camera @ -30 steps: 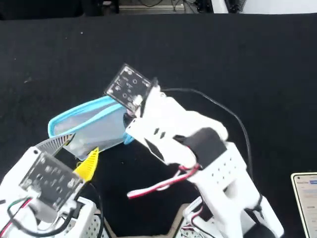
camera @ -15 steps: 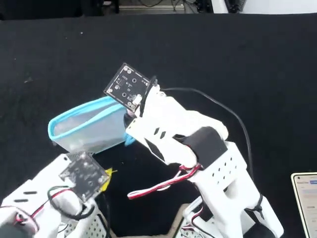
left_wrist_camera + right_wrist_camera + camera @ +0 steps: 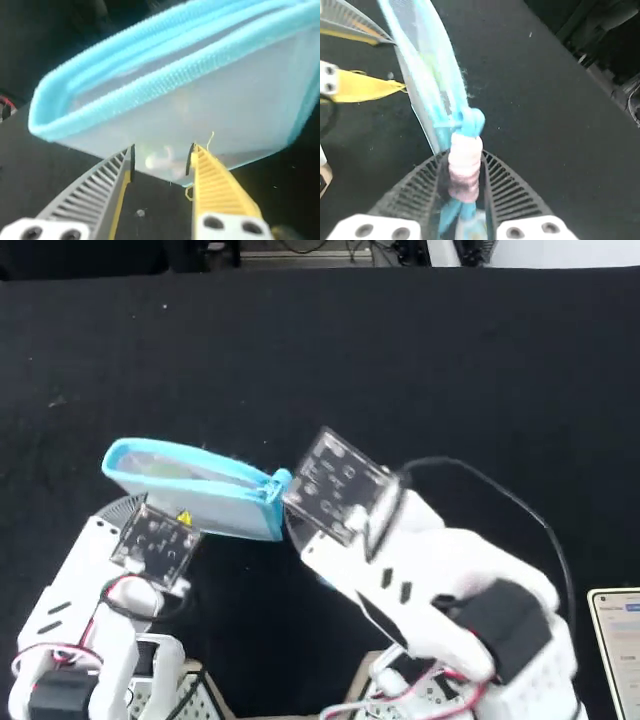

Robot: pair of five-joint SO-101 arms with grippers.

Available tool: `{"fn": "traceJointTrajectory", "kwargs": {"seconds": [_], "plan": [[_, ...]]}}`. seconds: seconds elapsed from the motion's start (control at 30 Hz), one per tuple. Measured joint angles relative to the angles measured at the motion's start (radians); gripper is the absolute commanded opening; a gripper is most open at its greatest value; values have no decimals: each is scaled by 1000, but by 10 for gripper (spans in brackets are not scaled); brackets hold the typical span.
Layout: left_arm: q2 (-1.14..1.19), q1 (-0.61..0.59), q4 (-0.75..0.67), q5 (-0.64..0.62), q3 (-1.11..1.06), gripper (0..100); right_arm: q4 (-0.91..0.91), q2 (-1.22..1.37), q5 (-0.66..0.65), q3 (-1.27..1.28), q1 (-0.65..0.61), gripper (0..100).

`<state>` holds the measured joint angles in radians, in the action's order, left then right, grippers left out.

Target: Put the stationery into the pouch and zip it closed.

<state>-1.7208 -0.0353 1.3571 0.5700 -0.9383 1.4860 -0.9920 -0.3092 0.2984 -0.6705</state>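
The pouch (image 3: pixel 190 495) hangs above the desk, left of middle. It looks soft, light and likely to buckle. My right jaws are clamped on its pink-wrapped zip pull (image 3: pixel 465 165). My left jaws stand part open against its lower seam, the likeliest place to brace it.

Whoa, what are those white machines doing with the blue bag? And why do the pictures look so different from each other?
Those are two small robot arms at a black table. The high picture looks down from a camera above. The other two come from tiny cameras on each arm's wrist, so you look along its jaws. The blue thing is a see-through pouch with a blue zip edge. The left arm has its grey and yellow jaws apart, with their tips at the pouch's lower edge. The right arm has its black jaws shut on the pink-wrapped zipper pull at the pouch's end.
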Motion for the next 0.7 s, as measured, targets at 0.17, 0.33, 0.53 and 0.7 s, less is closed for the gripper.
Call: {"fn": "traceJointTrajectory", "kwargs": {"seconds": [0.17, 0.33, 0.53, 0.7], "plan": [[2, -2, -180, -83, -46, 195, 0, -110, -35, 112, 3, 11], [2, -2, -408, -176, -184, 195, -57, -219, -72, 227, 3, 11], [-11, -11, -450, -233, -272, 195, -130, -255, -72, 370, 3, 11], [-14, -11, -299, -242, -199, 195, -229, -255, -75, 450, 2, 47]]}}
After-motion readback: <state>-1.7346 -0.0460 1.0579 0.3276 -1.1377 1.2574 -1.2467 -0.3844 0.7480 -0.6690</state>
